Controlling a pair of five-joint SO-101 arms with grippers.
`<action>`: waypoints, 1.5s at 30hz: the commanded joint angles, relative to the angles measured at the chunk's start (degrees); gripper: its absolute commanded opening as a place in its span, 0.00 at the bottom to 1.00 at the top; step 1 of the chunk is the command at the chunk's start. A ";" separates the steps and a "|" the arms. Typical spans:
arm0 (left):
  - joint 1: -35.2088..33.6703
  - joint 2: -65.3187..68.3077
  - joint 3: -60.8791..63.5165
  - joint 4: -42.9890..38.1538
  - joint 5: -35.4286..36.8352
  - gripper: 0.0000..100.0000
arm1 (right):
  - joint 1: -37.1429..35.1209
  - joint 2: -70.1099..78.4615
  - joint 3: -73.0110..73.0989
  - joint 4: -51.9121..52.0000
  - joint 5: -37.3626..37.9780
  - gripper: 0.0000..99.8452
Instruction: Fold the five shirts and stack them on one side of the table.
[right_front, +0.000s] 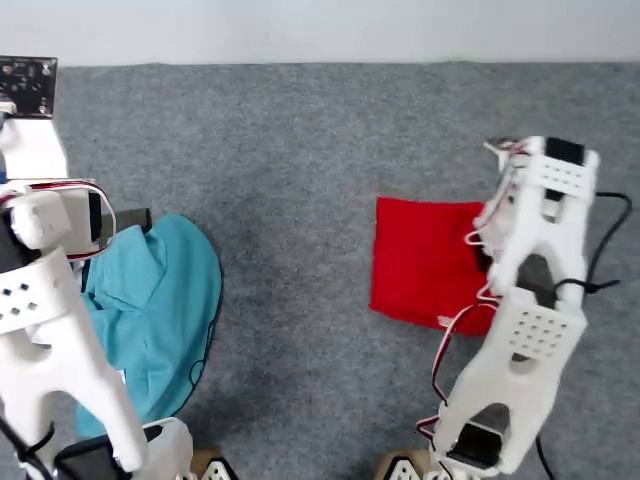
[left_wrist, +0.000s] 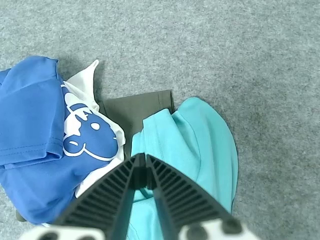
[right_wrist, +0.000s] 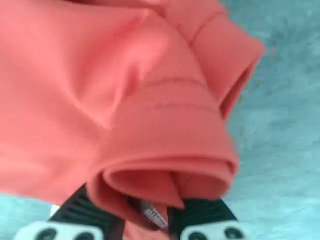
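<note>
A folded red shirt (right_front: 420, 265) lies on the right of the grey table (right_front: 290, 150), under my right arm. In the right wrist view my right gripper (right_wrist: 145, 215) is shut on a rolled edge of the red shirt (right_wrist: 125, 90), whose cloth bulges between the fingers. On the left lies a loose heap: a teal shirt (right_front: 160, 310), a blue shirt (left_wrist: 30, 125), a white shirt with a blue print (left_wrist: 85, 130) and a dark olive shirt (left_wrist: 135, 107). My left gripper (left_wrist: 145, 167) is shut and holds nothing, poised above the edge of the teal shirt (left_wrist: 200, 150).
The table's middle and far side are bare grey felt. Red and white cables (right_front: 455, 335) hang along the right arm, beside the red shirt. A pale wall (right_front: 320, 30) runs along the table's far edge.
</note>
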 joint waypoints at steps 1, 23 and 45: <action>0.18 -1.85 -0.22 0.97 -0.18 0.00 | 3.03 1.63 -7.47 1.63 12.13 0.01; 0.18 -1.85 -0.22 0.97 -0.18 0.00 | -6.90 21.14 -56.35 2.51 -10.29 0.27; 0.18 -1.41 -0.22 0.97 -0.26 0.00 | -12.88 -11.91 -7.12 2.24 -58.11 0.41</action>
